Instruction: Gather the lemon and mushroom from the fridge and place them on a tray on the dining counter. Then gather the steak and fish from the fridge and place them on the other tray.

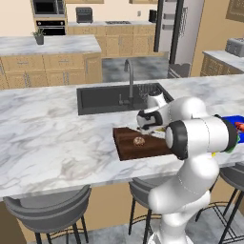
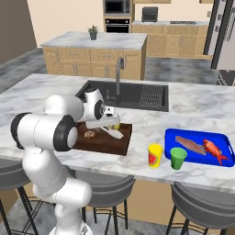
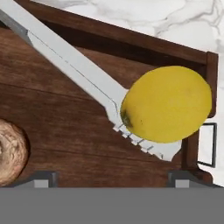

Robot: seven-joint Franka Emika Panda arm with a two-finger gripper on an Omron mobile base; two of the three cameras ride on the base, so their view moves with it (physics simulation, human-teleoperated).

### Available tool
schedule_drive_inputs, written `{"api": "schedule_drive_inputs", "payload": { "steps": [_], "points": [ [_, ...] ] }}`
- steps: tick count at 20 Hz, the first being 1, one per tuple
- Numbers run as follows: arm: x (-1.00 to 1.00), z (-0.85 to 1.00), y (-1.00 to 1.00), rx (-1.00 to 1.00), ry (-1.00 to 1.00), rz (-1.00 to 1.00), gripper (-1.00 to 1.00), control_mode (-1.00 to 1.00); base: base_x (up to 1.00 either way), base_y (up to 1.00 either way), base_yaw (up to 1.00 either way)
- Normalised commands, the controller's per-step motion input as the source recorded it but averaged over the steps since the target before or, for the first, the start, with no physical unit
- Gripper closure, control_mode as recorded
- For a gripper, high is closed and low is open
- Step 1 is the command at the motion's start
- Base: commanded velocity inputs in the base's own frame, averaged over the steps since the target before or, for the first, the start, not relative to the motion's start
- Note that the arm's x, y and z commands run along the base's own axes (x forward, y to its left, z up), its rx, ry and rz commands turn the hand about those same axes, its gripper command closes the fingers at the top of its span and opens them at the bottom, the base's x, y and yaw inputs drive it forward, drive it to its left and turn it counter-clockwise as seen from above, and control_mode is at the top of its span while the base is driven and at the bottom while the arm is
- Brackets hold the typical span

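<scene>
Two small, light items already lie on the brown wooden tray: the lemon, firm, smooth-skinned and prone to roll, best pinched across its middle, and the mushroom beside it, while the gripper hovers wide open, holding nothing.

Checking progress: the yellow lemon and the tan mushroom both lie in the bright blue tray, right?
Not the blue one. The yellow lemon and the tan mushroom lie in the dark brown wooden tray, as the hand view shows.
</scene>
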Motion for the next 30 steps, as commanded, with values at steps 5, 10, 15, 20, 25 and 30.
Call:
{"api": "schedule_drive_inputs", "payload": {
  "steps": [5,10,15,20,25,30],
  "points": [
    [-0.24,0.0,0.27,0.0,0.0,-0.02,-1.0,-1.0,0.0,0.0,0.0],
    [-0.35,0.23,0.15,0.0,0.0,-0.05,-1.0,-1.0,0.0,0.0,0.0],
    [-0.42,0.63,0.0,0.0,0.0,-0.08,-1.0,-1.0,0.0,0.0,0.0],
    [-0.64,0.52,0.0,0.03,0.0,-0.08,-1.0,-1.0,0.0,0.0,0.0],
    [-0.83,0.4,0.0,0.06,0.0,-0.09,-1.0,-1.0,0.0,0.0,0.0],
    [-0.82,0.45,0.0,0.05,0.0,-0.08,-1.0,-1.0,0.0,0.0,0.0]
  ]
}}
